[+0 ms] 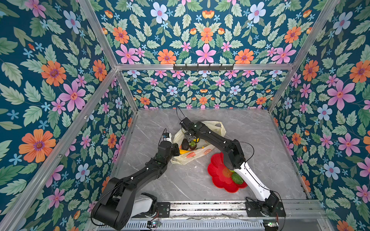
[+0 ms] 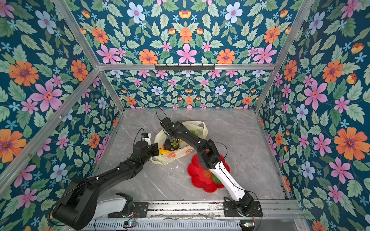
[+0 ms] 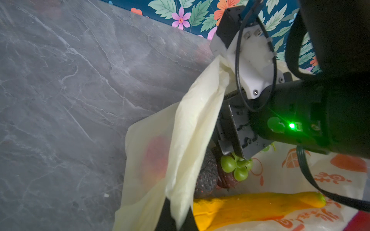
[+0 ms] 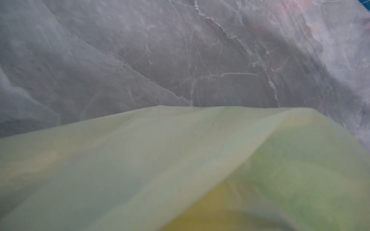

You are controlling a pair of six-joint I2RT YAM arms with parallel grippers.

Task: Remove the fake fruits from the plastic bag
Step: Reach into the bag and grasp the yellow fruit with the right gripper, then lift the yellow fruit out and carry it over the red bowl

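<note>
The pale-yellow plastic bag (image 1: pixel 200 153) (image 2: pixel 181 154) lies open on the marble table. My left gripper (image 1: pixel 178 152) (image 3: pixel 176 216) is shut on the bag's left rim (image 3: pixel 192 140) and holds it up. My right gripper (image 1: pixel 190 139) (image 2: pixel 172 139) (image 3: pixel 236 154) reaches down into the bag, jaws apart just over a green grape bunch (image 3: pixel 236 166) (image 1: pixel 192 144). Beside the grapes lie a dark avocado (image 3: pixel 206 180) (image 1: pixel 185 144) and a yellow banana (image 3: pixel 250 206) (image 1: pixel 183 152). In the right wrist view bag film (image 4: pixel 180 160) and the marble table show and its jaws are hidden.
A red flower-shaped plate (image 1: pixel 218 176) (image 2: pixel 197 180) sits at the front right of the bag, partly under the right arm, with a green fruit (image 1: pixel 237 178) (image 2: pixel 216 179) on it. More green grapes (image 2: pixel 193 132) show through the bag's far side. Floral walls enclose the table.
</note>
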